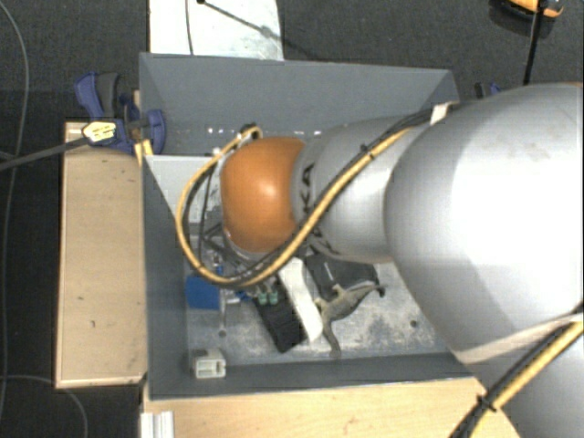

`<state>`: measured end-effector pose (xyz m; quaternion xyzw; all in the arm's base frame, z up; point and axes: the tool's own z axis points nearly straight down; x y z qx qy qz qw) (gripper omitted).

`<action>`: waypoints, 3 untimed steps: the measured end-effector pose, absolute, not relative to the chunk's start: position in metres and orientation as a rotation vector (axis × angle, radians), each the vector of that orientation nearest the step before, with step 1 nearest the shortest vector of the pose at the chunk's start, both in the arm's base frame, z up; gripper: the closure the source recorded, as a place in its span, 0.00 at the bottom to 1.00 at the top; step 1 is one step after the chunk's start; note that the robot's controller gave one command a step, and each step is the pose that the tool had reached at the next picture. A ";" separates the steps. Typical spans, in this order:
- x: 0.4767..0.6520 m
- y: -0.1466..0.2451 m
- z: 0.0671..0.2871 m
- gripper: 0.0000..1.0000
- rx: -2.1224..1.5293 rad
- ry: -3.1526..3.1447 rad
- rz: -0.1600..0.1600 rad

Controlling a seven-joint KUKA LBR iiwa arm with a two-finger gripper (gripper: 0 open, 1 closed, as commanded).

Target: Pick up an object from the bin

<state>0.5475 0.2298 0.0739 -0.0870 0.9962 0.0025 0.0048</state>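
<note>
The gripper (pixel 233 265) sits low under the orange cover (pixel 260 194); I cannot tell whether it's apart or together. A blue block (pixel 202 293) lies just beside it at seven o'clock, a black bar (pixel 279 323) at five.

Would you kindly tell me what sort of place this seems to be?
Probably a robotics lab's bin-picking station: a silver arm reaches into a grey metal bin holding a blue block, a black piece and a white bar, with a cable across dark carpet.

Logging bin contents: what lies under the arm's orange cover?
Blue block, black piece and white bar poke out below the orange cover; whatever lies directly beneath is covered.
</note>
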 end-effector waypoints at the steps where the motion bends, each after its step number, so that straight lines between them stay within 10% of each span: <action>1: 0.547 0.230 0.074 1.00 -0.266 3.121 0.007; 3: 0.547 0.230 0.074 1.00 -0.258 3.122 0.008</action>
